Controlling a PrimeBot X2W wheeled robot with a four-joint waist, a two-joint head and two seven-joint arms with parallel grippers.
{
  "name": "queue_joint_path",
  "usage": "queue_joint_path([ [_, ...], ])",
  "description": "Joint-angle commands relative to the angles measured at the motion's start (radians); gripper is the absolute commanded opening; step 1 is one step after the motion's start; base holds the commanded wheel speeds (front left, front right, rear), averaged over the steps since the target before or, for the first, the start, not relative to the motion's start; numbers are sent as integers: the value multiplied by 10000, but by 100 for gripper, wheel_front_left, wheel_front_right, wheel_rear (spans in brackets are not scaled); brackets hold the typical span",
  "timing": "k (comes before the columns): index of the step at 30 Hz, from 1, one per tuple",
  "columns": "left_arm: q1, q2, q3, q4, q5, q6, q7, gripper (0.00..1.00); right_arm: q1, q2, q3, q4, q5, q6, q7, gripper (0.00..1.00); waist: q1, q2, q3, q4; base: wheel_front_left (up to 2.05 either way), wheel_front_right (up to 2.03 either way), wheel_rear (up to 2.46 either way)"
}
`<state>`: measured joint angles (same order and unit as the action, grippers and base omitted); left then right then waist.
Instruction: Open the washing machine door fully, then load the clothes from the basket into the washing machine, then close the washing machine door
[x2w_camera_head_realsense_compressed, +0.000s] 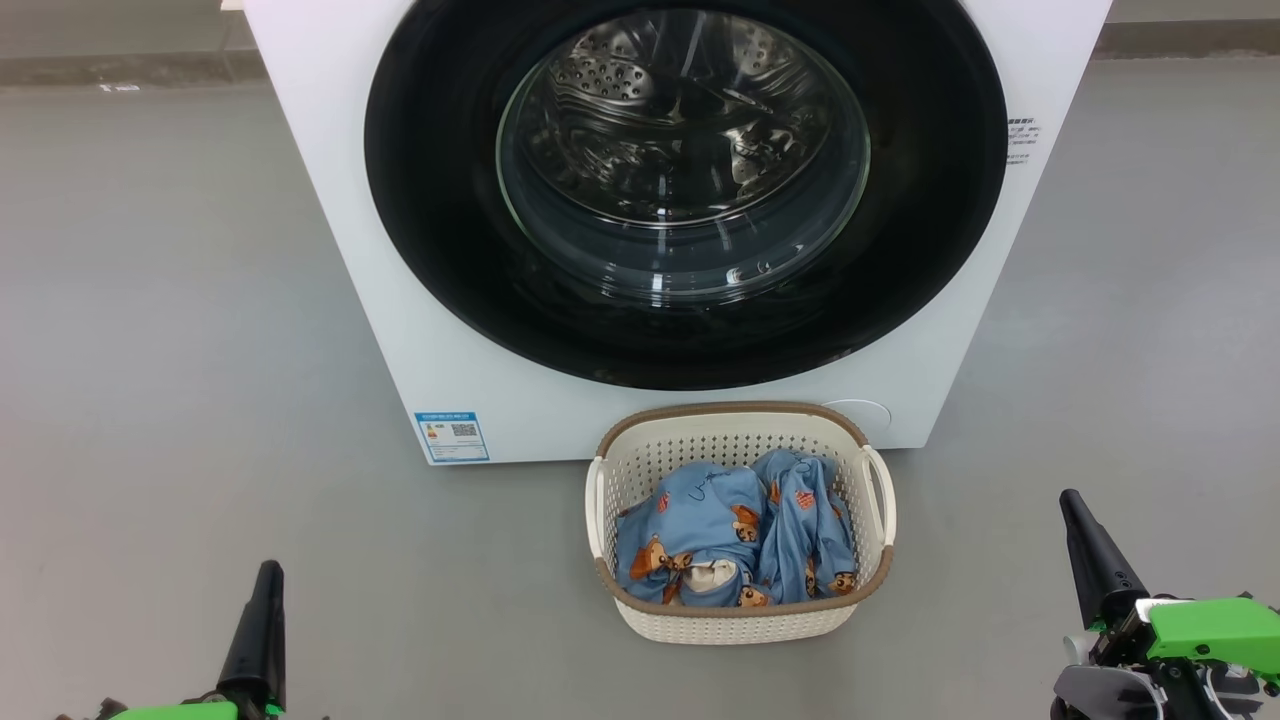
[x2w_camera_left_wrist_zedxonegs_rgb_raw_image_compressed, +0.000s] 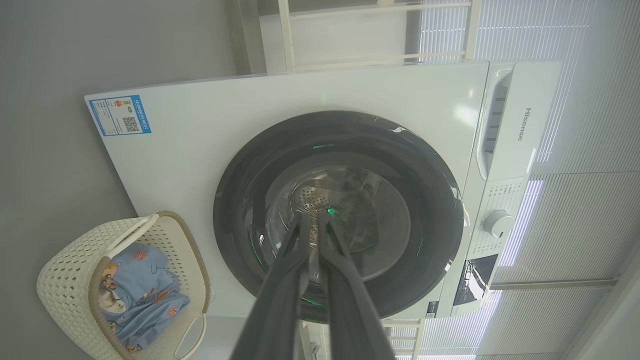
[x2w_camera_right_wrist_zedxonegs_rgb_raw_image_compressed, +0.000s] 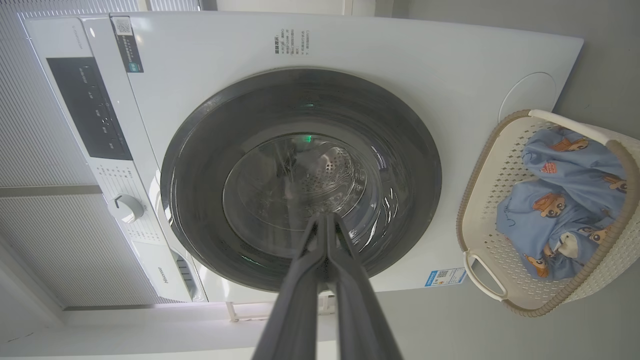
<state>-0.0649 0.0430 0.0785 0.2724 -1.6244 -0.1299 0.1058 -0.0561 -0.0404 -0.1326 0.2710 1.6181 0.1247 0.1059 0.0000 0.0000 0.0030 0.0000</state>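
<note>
Head view showed the washing machine door (x2w_camera_head_realsense_compressed: 686, 190) shut on the washing machine (x2w_camera_head_realsense_compressed: 330, 200), the clothes (x2w_camera_head_realsense_compressed: 735, 535) in the basket (x2w_camera_head_realsense_compressed: 738, 622) between and ahead of both grippers. Left gripper (x2w_camera_left_wrist_zedxonegs_rgb_raw_image_compressed: 314, 222) and right gripper (x2w_camera_right_wrist_zedxonegs_rgb_raw_image_compressed: 326, 220) had fingers pressed together, empty.

One washing machine (x2w_camera_head_realsense_compressed: 400, 300) with one round door (x2w_camera_head_realsense_compressed: 685, 190), and one basket (x2w_camera_head_realsense_compressed: 740, 620). The clothes (x2w_camera_head_realsense_compressed: 735, 535) in it look like two garments, though bunched. Two grippers: left (x2w_camera_head_realsense_compressed: 262, 625), right (x2w_camera_head_realsense_compressed: 1095, 550).

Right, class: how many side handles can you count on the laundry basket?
2. One white handle sits on the basket's left side in the head view, the other handle on its right side. Neither gripper touches them.
</note>
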Motion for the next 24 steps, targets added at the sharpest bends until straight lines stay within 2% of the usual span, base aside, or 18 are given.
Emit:
queue_joint_path([
  [1, -433, 86, 344, -272, 151, -8, 67, 0, -520, -106, 187, -261, -96, 60, 73, 0, 0, 0, 0, 0, 0, 0, 0],
  [24, -434, 81, 351, -272, 157, -8, 73, 0, -521, -104, 183, -261, -99, 60, 76, 0, 0, 0, 0, 0, 0, 0, 0],
])
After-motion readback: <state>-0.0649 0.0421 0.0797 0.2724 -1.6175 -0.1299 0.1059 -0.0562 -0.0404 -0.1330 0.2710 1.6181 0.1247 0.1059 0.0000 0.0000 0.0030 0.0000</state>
